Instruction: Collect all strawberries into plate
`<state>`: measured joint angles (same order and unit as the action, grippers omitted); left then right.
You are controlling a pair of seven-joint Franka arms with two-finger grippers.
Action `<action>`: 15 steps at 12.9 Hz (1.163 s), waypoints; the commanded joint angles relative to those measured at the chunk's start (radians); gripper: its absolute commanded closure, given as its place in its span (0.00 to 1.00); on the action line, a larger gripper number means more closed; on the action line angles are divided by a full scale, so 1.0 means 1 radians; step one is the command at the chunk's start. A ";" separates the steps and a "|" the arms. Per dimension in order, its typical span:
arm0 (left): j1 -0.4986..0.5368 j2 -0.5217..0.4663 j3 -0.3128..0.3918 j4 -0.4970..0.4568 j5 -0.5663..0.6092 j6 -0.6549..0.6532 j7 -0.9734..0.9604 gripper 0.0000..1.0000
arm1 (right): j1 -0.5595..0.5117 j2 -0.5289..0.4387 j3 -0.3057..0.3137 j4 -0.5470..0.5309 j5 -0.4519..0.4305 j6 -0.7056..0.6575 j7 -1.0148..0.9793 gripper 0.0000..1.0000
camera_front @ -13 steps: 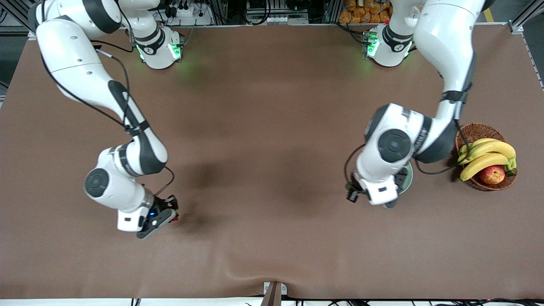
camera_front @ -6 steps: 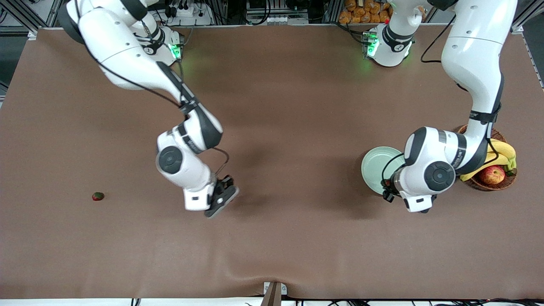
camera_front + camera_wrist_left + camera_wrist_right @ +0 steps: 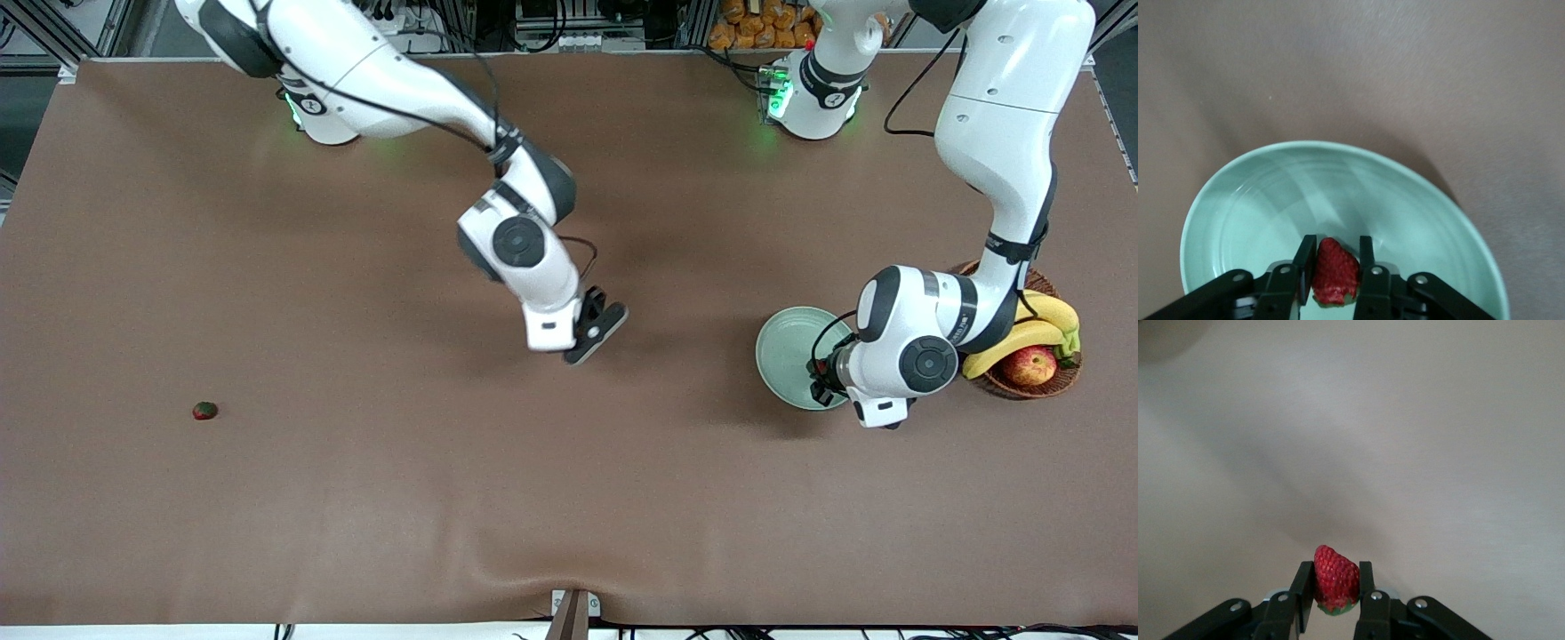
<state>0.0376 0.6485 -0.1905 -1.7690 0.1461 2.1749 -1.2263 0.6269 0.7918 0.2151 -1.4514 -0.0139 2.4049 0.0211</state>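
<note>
The pale mint-green plate (image 3: 787,351) lies toward the left arm's end of the table, beside the basket; it fills most of the lower half of the left wrist view (image 3: 1251,220). My left gripper (image 3: 1336,257) is over the plate, shut on a red strawberry (image 3: 1335,272). In the front view this gripper (image 3: 822,380) sits at the plate's rim. My right gripper (image 3: 1336,577) is shut on a second strawberry (image 3: 1336,579) and holds it in the air over the bare middle of the table (image 3: 594,331). A third strawberry (image 3: 204,410) lies on the table toward the right arm's end.
A brown wicker basket (image 3: 1013,384) with bananas (image 3: 1022,324) and a red-yellow apple (image 3: 1029,364) stands beside the plate at the left arm's end. The brown table cover (image 3: 533,498) has a ridge near the front camera's edge.
My right gripper has lifted its strawberry from the right arm's end and carried it toward the table's middle, uncovering the third strawberry. My left gripper has come down and moved over the plate.
</note>
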 commanded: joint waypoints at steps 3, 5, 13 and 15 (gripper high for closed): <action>0.019 -0.073 -0.009 -0.018 -0.003 0.002 -0.007 0.00 | 0.051 0.029 -0.028 -0.007 -0.012 0.071 0.019 1.00; 0.015 -0.133 -0.010 0.005 -0.002 -0.051 -0.004 0.00 | 0.051 0.040 -0.029 -0.007 -0.047 0.072 0.019 1.00; -0.097 -0.158 -0.145 0.154 -0.002 -0.222 -0.100 0.00 | -0.036 -0.018 -0.033 -0.004 -0.050 0.024 0.046 0.00; -0.189 -0.098 -0.145 0.207 -0.005 -0.221 -0.200 0.00 | -0.103 -0.071 -0.033 -0.006 -0.049 -0.071 0.051 0.00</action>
<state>-0.0756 0.4858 -0.3395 -1.6290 0.1459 1.9693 -1.3457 0.5987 0.7963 0.1689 -1.4341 -0.0629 2.4157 0.0522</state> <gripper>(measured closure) 0.000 0.035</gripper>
